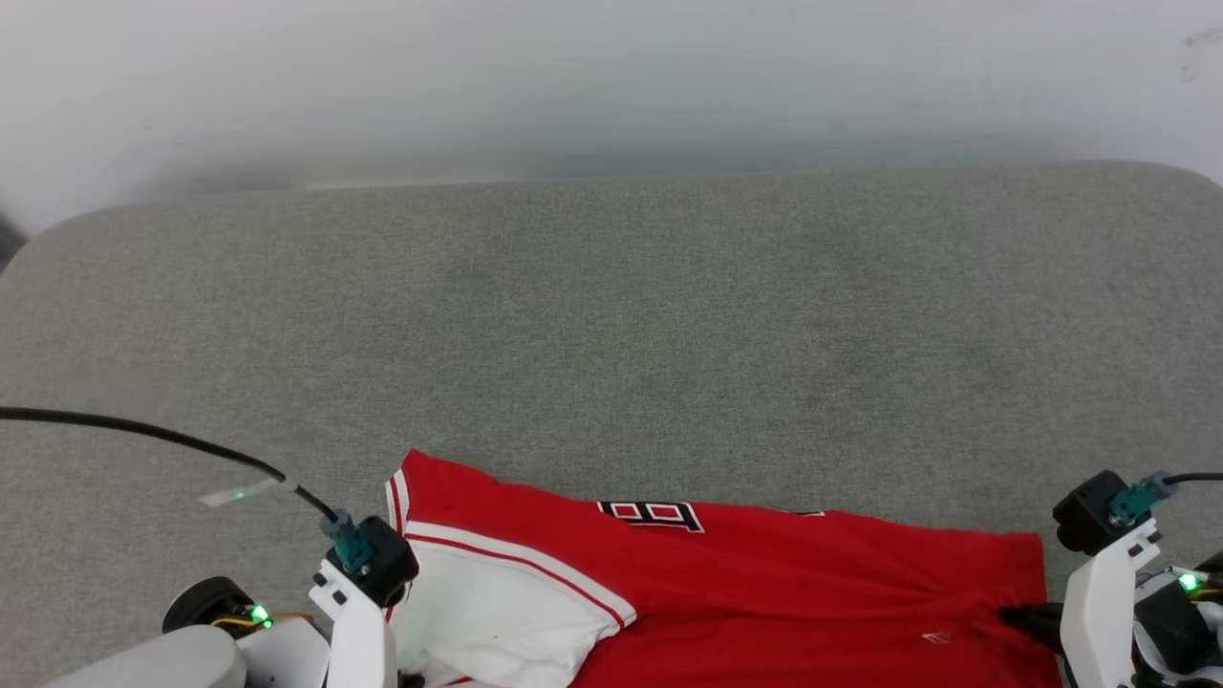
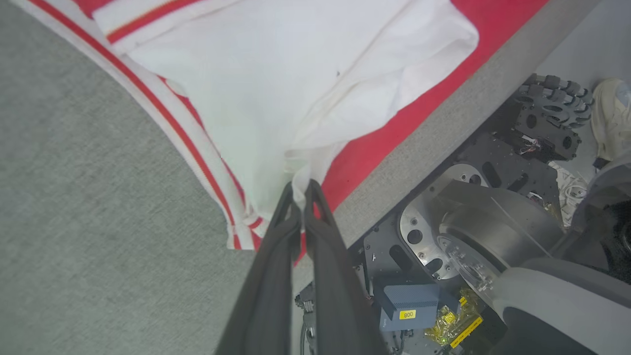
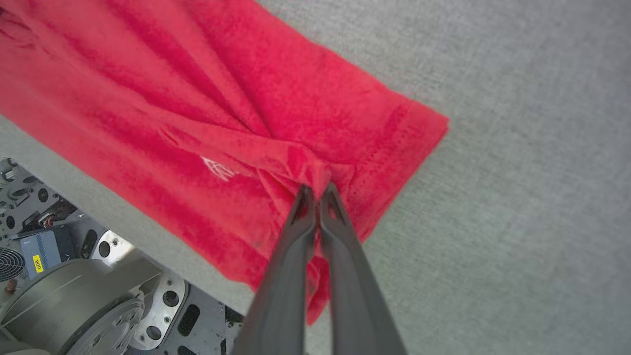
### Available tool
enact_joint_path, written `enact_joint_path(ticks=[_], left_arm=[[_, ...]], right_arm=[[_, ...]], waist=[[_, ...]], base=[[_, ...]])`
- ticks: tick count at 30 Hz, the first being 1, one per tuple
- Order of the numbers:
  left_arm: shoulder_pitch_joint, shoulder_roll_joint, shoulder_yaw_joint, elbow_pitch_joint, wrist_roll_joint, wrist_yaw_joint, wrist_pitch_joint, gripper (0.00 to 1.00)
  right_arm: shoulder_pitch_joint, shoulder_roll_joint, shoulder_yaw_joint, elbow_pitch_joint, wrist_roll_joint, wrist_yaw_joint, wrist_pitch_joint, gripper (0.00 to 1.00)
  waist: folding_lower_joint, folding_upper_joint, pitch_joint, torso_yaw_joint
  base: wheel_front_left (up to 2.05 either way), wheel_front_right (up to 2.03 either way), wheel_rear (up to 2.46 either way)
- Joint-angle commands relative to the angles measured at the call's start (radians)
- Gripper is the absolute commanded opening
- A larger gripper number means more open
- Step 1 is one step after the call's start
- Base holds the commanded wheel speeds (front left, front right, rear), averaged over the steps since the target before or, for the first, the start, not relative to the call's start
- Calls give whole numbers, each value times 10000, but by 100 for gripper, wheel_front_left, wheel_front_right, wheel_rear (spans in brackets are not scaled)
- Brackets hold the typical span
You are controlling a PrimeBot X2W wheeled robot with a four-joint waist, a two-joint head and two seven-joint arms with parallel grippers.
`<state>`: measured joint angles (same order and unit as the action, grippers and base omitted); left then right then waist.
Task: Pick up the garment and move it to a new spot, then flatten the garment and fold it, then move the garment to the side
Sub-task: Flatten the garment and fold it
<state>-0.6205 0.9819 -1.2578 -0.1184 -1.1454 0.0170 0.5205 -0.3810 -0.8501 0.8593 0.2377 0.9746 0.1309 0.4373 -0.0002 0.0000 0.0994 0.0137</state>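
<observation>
- Your forearms point(image 1: 358, 640): white shells, black camera pods point(image 1: 387, 564), teal plugs point(image 1: 349, 545), green lights point(image 1: 260, 613).
- Your fingers point(image 2: 268, 276): long, dark grey.
- Your base point(image 2: 490, 148): black perforated plate.

The garment point(image 1: 764, 573) runs off the head view's bottom edge, its black-and-white lettering point(image 1: 652, 516) mostly hidden.

We are holding both arms low and wide apart, pale forearms point(image 1: 1099, 612) rising at either side, with the left gripper point(image 2: 301, 190) and the right gripper point(image 3: 318, 193) each pinching the garment point(image 1: 764, 583) between dark fingers point(image 3: 286, 276) pressed together.
</observation>
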Motion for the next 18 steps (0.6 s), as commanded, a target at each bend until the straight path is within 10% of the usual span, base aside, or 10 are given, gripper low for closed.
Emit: enact_joint_path(ticks=[1,5,6,7,8,18], left_arm=[[228,-152,-38,230,79,-61,-57,0],[515,-507,-80,801,78,-173,-217,0],[544,-577,-43,934,76,-152,-327,2],[569,-620,-25,1012,95,-161,-413,40],[533,-615,5,1056,213,-171,-539,100],[446,-176,836,422,1444,885,-2943,100]], right_arm=[[118,134,81,174,-110,-4,43,0],[89,375,190,497,-287,-4,2,0],[28,440,163,535,-317,-4,-70,27],[-38,482,130,524,-337,-4,-133,42],[-133,470,81,476,-427,-4,-221,100],[-102,45,-1368,-703,-474,-4,-1439,100]], waist=[[2,0,97,-22],[2,0,206,-39],[2,0,215,-47],[2,0,212,-58],[2,0,202,-68],[2,0,-192,-49]], base=[[0,0,0],[0,0,0],[0,0,0],[0,0,0],[0,0,0],[0,0,0]])
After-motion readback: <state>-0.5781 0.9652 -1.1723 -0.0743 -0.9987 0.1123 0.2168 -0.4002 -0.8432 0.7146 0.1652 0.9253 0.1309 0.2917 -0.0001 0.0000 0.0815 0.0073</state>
